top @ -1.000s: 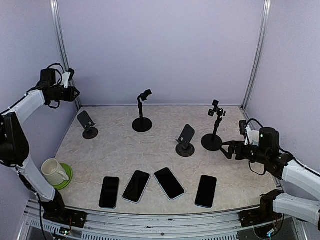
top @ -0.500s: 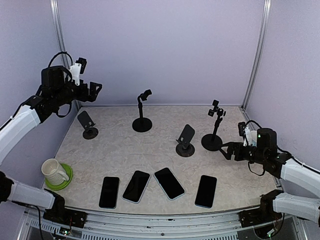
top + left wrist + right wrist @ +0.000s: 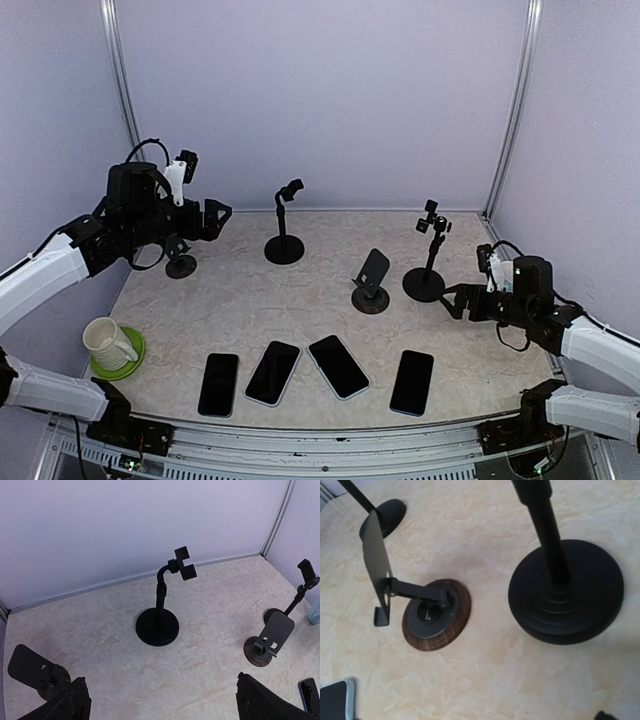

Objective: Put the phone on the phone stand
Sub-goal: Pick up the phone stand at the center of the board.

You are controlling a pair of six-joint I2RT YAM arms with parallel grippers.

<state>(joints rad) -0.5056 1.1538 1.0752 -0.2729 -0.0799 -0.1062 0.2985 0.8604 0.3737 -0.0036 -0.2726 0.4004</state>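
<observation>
Four phones (image 3: 338, 366) lie flat in a row along the near edge of the bench (image 3: 280, 310). Farther back, well apart from them, stand the phone stands (image 3: 371, 281). The left claw (image 3: 203, 222) hovers over the far-left stand (image 3: 181, 266), its fingers wide apart and empty. The right claw (image 3: 455, 300), likewise apart and empty, sits low, just right of the right-hand pole stand (image 3: 428, 282).

Finishes before you.
Pale matt marbled table (image 3: 240, 300), glossy black phone (image 3: 338, 366) lower centre, matt black stand (image 3: 285, 250) upper centre.
</observation>
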